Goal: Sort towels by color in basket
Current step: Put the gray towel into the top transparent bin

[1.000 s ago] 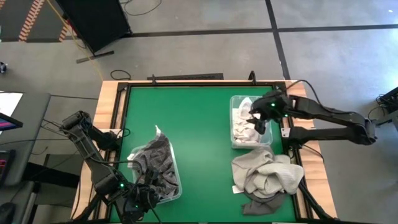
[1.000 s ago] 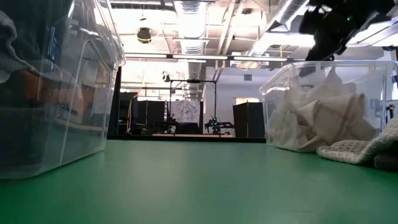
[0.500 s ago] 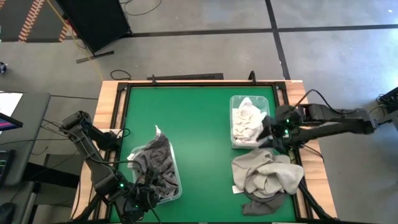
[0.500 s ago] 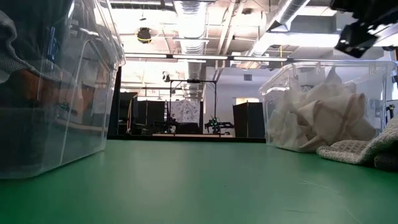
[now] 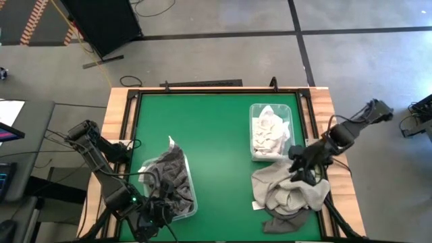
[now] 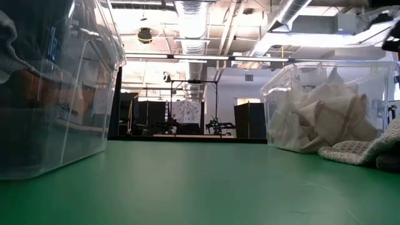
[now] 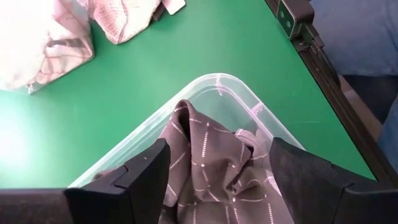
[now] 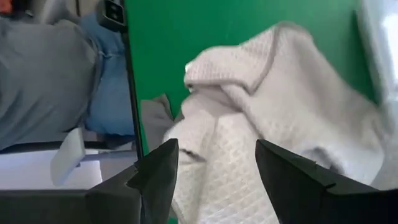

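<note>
1. High view: the green table carries two clear bins and a loose pile. By the look of it the sort is well along but not finished.
2. The loose pile lies near the right bin toward the front edge: a beige-grey waffle towel on top, a dark grey cloth showing beneath. These are what remains to be sorted.
3. The left bin holds the dark towels, grey-brown with dotted lines; in the low view something rust-coloured seems to show through its wall.
4. The right bin holds the pale towels, white with some red stripes.
5. The right gripper hovers over the loose pile, fingers spread, holding nothing.
6. The left gripper sits over the left bin, fingers apart, empty.
</note>
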Motion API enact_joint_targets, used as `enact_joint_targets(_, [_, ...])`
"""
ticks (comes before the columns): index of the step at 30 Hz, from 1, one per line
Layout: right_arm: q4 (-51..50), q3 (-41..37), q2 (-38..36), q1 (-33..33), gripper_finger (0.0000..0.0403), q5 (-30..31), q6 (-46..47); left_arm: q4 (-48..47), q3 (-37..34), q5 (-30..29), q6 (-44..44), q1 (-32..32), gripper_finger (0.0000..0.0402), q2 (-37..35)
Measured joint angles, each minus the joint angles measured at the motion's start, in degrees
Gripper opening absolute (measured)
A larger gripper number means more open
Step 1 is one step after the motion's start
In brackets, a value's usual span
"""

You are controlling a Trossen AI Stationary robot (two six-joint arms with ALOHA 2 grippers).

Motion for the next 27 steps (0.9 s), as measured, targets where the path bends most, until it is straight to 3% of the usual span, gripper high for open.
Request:
enact_joint_targets(8, [-0.9,0.0,8.1,9.3,0.0255,3.6,12.2,1.2,0.0,-0.1,6.4,0.7,0.0264,0.0])
enact_joint_targets(19, [5.6,0.0,16.9,14.1,0.0255,4.0,19.3,2.8,0.0,0.0,16.6,3.6,0.0264,0.0])
enact_joint_targets(27, [10.8,0.0,18.4,16.8,0.0255,6.1,22.2,2.9,0.0,0.1,21.1,7.0,0.0263,0.0])
